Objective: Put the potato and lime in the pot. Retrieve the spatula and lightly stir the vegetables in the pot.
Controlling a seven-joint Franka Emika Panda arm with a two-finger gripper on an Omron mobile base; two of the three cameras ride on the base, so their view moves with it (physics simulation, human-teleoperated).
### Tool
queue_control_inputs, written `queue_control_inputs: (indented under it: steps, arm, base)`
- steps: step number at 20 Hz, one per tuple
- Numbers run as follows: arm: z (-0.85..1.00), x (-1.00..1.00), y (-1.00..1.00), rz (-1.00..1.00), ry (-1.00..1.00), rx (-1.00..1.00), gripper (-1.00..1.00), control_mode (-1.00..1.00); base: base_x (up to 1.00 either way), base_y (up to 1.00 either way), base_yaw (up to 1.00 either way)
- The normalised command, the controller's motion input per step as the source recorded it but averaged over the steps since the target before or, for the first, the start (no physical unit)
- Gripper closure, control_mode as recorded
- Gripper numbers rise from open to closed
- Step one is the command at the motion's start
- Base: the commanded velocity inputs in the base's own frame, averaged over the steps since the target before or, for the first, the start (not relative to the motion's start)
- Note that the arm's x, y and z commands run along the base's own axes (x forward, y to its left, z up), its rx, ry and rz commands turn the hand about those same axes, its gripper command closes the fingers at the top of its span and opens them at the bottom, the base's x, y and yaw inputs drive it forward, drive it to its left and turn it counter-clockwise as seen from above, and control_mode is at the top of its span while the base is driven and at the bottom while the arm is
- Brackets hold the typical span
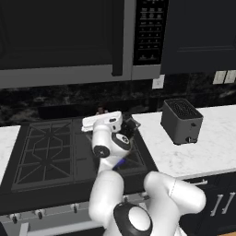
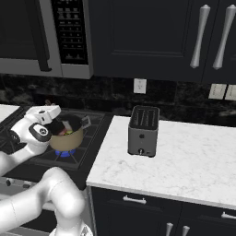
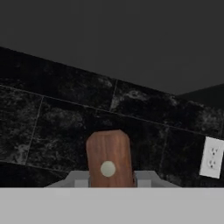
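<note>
The tan pot [image 2: 70, 138] stands on the right front burner, its grey handle [image 2: 86, 121] pointing right. A small yellow-green and reddish patch [image 2: 69, 132] inside it may be the lime and potato, but it is too small to tell them apart. My arm hides most of the pot [image 1: 130, 127] in the left base view. My gripper [image 1: 100, 115] [image 2: 48, 107] hovers level over the pot's left rim, aimed at the backsplash. The spatula's brown wooden handle [image 3: 108, 155] rises between the jaws of my gripper [image 3: 108, 181], which is shut on it. Its metal head is hidden.
A blue flame [image 2: 64, 153] burns under the pot on the black stove [image 1: 46, 152]. A dark toaster [image 1: 181, 120] [image 2: 143, 130] stands on the white marble counter [image 2: 184, 161] to the right. The microwave [image 1: 69, 37] hangs overhead. A wall outlet [image 3: 211, 157] sits on the black backsplash.
</note>
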Motion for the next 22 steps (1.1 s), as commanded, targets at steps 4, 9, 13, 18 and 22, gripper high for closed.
queue_control_inputs:
  steps: [4, 9, 13, 18, 22]
  arm:
    - [-0.10, -0.01, 0.08, 0.09, 0.18, 0.20, 1.00, -1.00]
    - [0.00, 0.00, 0.01, 0.07, 0.20, 0.27, 1.00, -1.00]
    - [0.00, 0.00, 0.00, 0.10, 0.09, 0.24, 1.00, -1.00]
    - [0.02, 0.10, 0.01, 0.15, -0.09, 0.18, 1.00, -1.00]
    - [-0.36, 0.24, -0.01, 0.10, -0.16, 0.01, 1.00, -1.00]
  base:
    - [0.00, 0.00, 0.00]
    - [0.00, 0.00, 0.00]
    - [0.00, 0.00, 0.00]
    - [0.00, 0.00, 0.00]
    - [0.00, 0.00, 0.00]
